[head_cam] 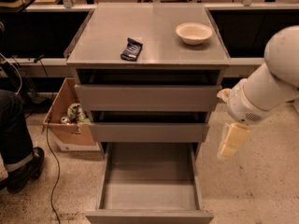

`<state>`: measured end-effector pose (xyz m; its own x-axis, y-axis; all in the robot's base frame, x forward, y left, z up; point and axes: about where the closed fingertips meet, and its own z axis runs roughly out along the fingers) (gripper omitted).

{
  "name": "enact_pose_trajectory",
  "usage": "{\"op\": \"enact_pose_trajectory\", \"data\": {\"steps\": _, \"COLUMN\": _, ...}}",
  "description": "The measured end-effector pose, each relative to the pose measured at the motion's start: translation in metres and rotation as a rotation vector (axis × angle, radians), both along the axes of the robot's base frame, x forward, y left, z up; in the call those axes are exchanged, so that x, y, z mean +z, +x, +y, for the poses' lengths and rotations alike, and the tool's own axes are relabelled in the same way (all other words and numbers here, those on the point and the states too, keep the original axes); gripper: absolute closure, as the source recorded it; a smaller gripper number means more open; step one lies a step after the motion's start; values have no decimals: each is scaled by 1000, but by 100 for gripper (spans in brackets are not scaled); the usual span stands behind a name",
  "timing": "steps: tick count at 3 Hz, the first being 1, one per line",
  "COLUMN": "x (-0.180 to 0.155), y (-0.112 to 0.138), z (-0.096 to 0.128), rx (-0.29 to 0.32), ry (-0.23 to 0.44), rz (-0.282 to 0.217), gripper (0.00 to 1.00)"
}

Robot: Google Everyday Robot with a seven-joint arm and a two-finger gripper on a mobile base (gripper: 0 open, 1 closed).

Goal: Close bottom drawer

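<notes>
The bottom drawer (149, 190) of the grey cabinet is pulled far out toward me. Its long grey tray interior is bare and its flat front (148, 216) is at the lower edge of the view. The mid-height drawer front (148, 131) and the tallest drawer front (147, 98) above it each stand slightly out. My gripper (232, 141) hangs from the white arm (268, 87) just right of the cabinet, level with the middle drawer, above and to the right of the open drawer, touching nothing.
On the cabinet top (93, 50) sit a white bowl (194, 32) and a dark packet (131, 49). A cardboard box (65, 125) with rubbish stands left of the cabinet. A person's leg and shoe (18, 153) and a floor cable (52, 162) are at the left.
</notes>
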<state>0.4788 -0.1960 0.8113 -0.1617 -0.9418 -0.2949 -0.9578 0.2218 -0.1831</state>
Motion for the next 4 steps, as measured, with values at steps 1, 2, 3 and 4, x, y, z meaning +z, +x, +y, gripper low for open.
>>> {"op": "enact_pose_trajectory", "data": {"steps": 1, "x": -64, "y": 10, "z": -1, "rx": 33, "ry": 45, "rz": 10, "gripper": 0}}
{"op": "enact_pose_trajectory", "data": {"steps": 2, "x": -117, "y": 13, "z": -3, "rx": 34, "ry": 69, "rz": 57, "gripper": 0}}
{"op": "enact_pose_trajectory", "data": {"steps": 3, "x": -117, "y": 13, "z": -3, "rx": 34, "ry": 69, "rz": 57, "gripper": 0}}
{"op": "enact_pose_trajectory", "data": {"steps": 4, "x": -141, "y": 10, "z": -4, "rx": 44, "ry": 91, "rz": 75, "gripper": 0}}
